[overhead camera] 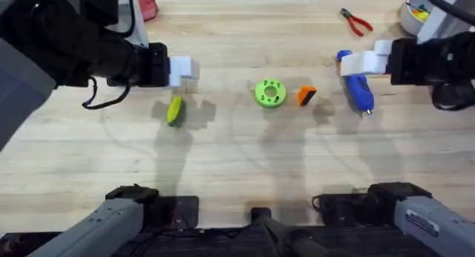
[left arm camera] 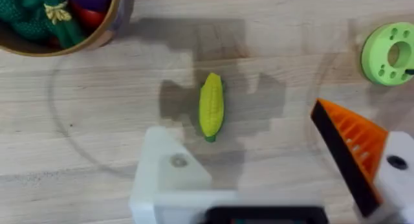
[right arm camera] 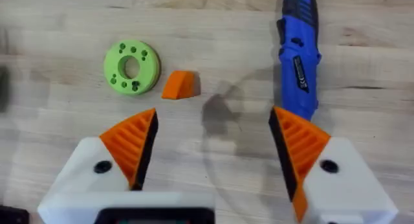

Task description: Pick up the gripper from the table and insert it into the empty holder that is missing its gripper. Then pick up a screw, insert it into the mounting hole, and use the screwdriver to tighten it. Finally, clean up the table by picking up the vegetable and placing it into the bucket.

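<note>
Step one not started: the orange pad (overhead camera: 306, 96) lies loose on the table (overhead camera: 237, 168), just beside the green disc (overhead camera: 269, 93), between the two arms.

Left tool (left arm camera: 272, 185) hovers over the corn-shaped vegetable (left arm camera: 211, 106). One finger is the bare white holder (left arm camera: 169, 169) with an open screw hole and no pad; the other carries its orange pad. Fingers apart, nothing held.

Right tool (right arm camera: 213, 153) has both ribbed pads fitted, fingers wide apart, empty. It hangs above the table near the blue screwdriver (right arm camera: 298, 52), with the loose pad and disc a little ahead of it.

Next move, as I read it: right tool goes to the loose pad, closes across its wedge sides, then carries it to the left arm's bare finger. The pad is small and tapered, so it could slip or twist in the grip; alignment with the holder will need care.

Bucket (left arm camera: 61, 23) sits near the vegetable, already holding other toy vegetables. A dark screw stands in one of the green disc's holes.

Table is pale wood planks, matte, with soft arm shadows. Red-handled pliers (overhead camera: 356, 21) and a white bowl (overhead camera: 415, 12) sit at the far right edge.
</note>
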